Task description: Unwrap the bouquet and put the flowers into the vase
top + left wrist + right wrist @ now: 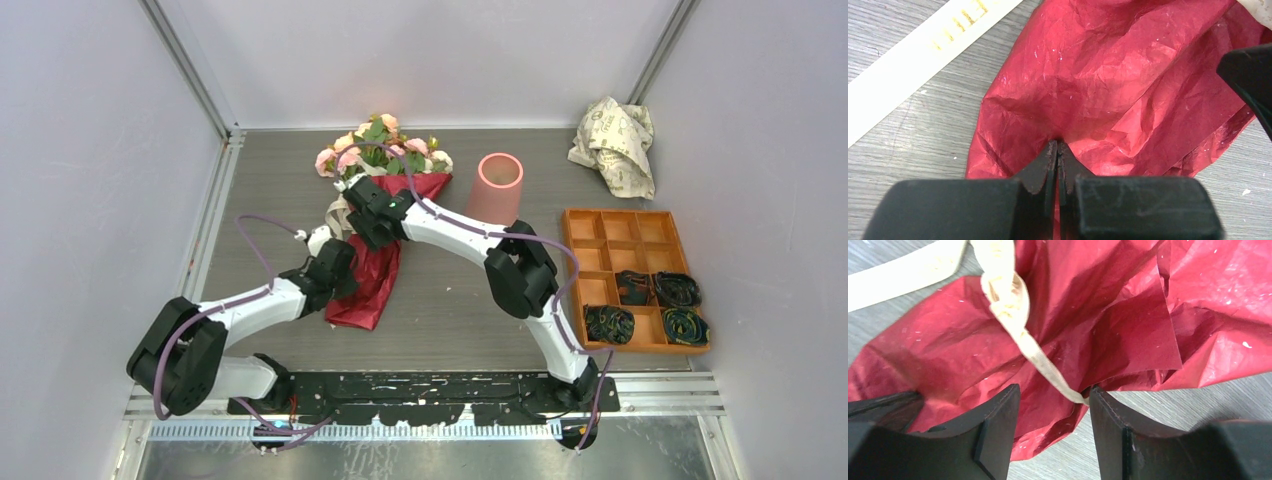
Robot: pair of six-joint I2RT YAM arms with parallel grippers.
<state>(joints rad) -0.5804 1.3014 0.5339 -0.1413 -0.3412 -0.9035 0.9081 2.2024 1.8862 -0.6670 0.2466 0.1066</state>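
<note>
The bouquet [375, 278] lies flat on the worktop [450, 300], with the flowers [385, 145] at 12 o'clock and the wrapped tail at 6 o'clock. The left gripper [1057, 147] meets the wrap from 9 o'clock, its fingers [1040, 167] pressed together on a fold of the red paper. The right gripper [1053, 395] sits over the wrap's upper part. Its fingers [998, 415] are spread on either side of crinkled paper, and the cream ribbon [1008, 295] runs down between them. The vase [497, 185] stands upright at 2 o'clock from the wrap, apart from it. At 3 o'clock, an orange tray [620, 225] holds 4 dark patterned bundles [610, 323] in its nearer compartments. Crumpled cream paper [615, 140] lies beyond it.
</note>
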